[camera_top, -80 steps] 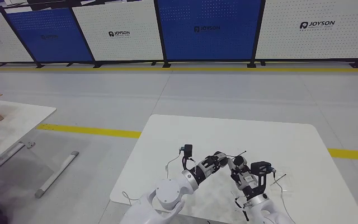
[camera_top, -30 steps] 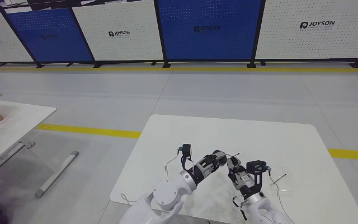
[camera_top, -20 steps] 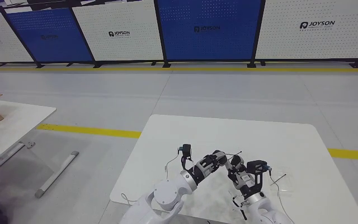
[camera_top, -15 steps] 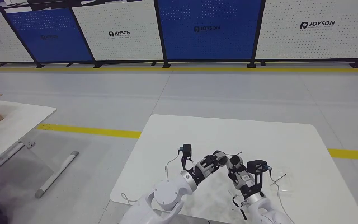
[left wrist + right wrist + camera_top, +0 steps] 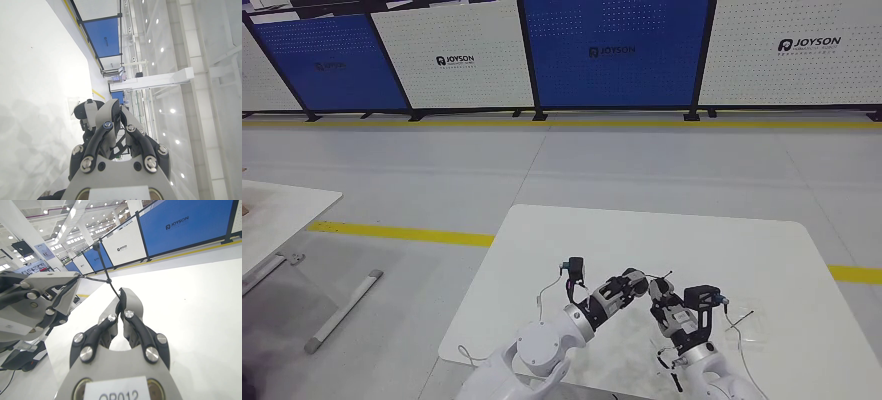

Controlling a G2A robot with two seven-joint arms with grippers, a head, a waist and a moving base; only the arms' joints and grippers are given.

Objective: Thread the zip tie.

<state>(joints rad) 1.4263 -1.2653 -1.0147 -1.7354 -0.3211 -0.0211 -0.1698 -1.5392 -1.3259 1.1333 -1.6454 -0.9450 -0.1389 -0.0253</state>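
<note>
A black zip tie [image 5: 103, 264] stands up from my right gripper [image 5: 120, 296], which is shut on its strap; the square head [image 5: 96, 246] is at the upper end. A thin black strand runs from a small node partway up the strap to the tips of my left gripper [image 5: 79, 275], shut on it. In the top view both grippers meet above the near middle of the white table [image 5: 642, 230]: left gripper [image 5: 640, 283], right gripper [image 5: 657, 290], with the zip tie [image 5: 666, 274] poking out behind them. The left gripper [image 5: 119, 109] has its pads pressed together in its own wrist view.
A loose black zip tie [image 5: 739, 320] and a clear plastic bag [image 5: 754, 336] lie on the table to the right of the arms. A second white table [image 5: 272, 215] stands off to the left. The table's far half is bare.
Both grippers and the tie sit slightly further left than in the oldest frame. Over the last second my right gripper has closed on the tie; the arms have barely moved.
</note>
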